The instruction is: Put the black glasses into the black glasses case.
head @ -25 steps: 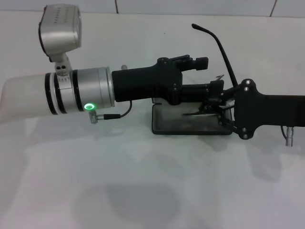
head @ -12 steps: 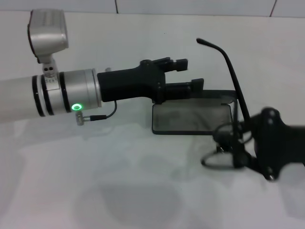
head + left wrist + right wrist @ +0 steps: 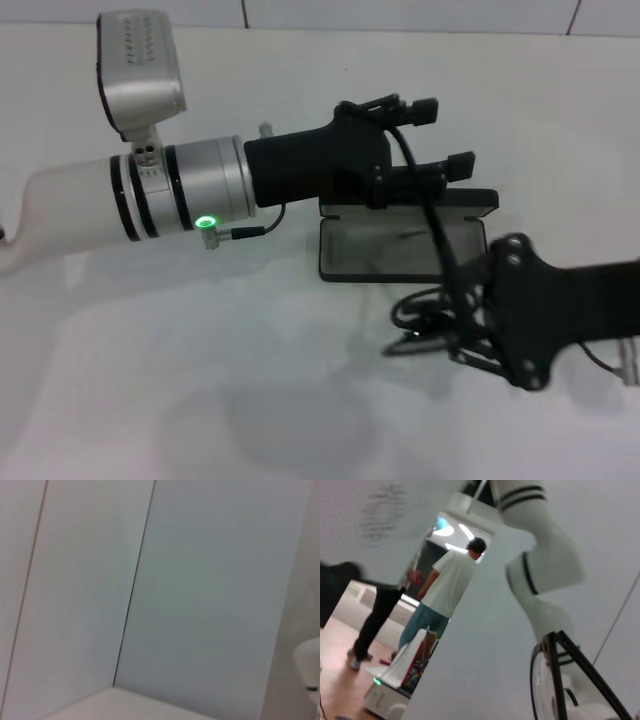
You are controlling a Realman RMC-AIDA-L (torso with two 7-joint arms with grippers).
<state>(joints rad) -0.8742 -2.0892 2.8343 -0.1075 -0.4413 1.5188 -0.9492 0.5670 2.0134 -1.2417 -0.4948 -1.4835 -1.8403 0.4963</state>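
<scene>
**Black glasses held beside the open case**

The black glasses (image 3: 432, 318) sit clamped in my right gripper (image 3: 462, 340), near the front right corner of the black glasses case (image 3: 400, 250), one temple arm rising up across it. My left gripper (image 3: 440, 140) hangs spread apart, empty, over the case's raised lid at the back. The case lies open on the white table (image 3: 200, 400), grey lining showing.
</scene>
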